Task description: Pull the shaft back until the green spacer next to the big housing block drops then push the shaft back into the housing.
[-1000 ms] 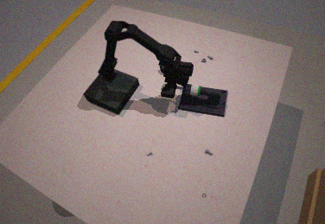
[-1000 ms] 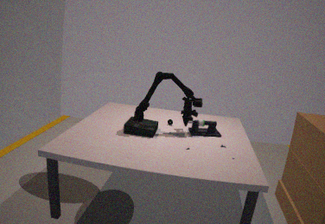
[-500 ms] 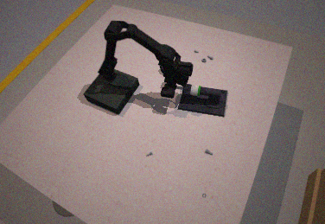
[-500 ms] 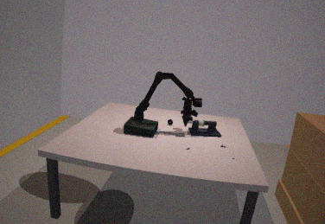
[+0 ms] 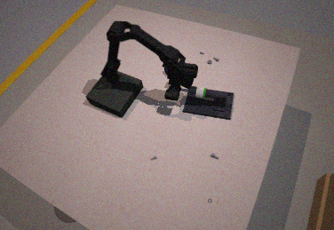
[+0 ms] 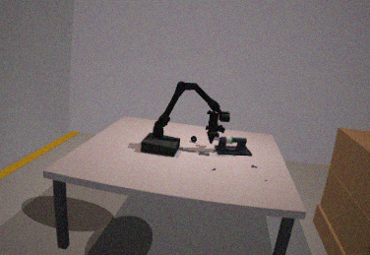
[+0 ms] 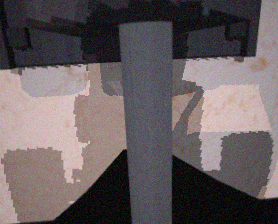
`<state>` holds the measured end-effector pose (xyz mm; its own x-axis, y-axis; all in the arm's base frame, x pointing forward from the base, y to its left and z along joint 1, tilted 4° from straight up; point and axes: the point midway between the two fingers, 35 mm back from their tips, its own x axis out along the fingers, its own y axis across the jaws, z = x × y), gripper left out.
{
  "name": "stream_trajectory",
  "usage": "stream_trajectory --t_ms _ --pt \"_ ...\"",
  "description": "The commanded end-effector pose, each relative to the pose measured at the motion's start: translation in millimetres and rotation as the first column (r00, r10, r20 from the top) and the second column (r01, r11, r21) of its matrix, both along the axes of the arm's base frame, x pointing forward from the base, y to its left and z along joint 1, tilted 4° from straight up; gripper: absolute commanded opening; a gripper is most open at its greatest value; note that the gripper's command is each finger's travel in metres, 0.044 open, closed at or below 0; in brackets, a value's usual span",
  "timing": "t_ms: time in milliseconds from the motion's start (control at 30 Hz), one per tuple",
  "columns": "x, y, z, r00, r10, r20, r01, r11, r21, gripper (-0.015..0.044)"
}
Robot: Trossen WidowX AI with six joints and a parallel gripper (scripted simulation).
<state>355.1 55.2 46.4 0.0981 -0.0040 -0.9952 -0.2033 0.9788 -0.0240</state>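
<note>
My gripper (image 5: 172, 96) (image 6: 212, 141) (image 7: 141, 156) is shut on the grey shaft (image 7: 147, 90), at the arm's side of the dark fixture. The shaft runs from the fingers toward the fixture in the wrist view. The green spacer (image 5: 204, 92) (image 6: 231, 140) shows as a thin green band up at shaft height, beside the big housing block (image 5: 218, 100) (image 6: 240, 143). A white spacer (image 5: 199, 92) (image 6: 226, 141) sits against its arm side. The fixture's base plate (image 5: 206, 114) (image 6: 241, 153) lies flat on the table. The shaft's far end is hidden, and the wrist view does not show the spacers.
Several small grey parts lie around: a few (image 5: 216, 59) behind the fixture, others (image 5: 153, 157) (image 5: 214, 155) (image 6: 254, 165) in front, and a tiny ring (image 5: 210, 201) near the front. A dark round object (image 6: 193, 139) stands behind the arm. A brown box (image 5: 326, 203) (image 6: 351, 174) stands beyond the table.
</note>
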Motion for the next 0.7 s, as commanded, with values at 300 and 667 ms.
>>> stream_trajectory --t_ms 300,667 --pt "-3.3 -0.9 -1.2 1.0 0.002 -0.006 -0.002 1.0 -0.002 0.0" --pt "-1.9 -0.4 -0.2 1.0 0.0 0.0 0.0 1.0 0.0 0.0"
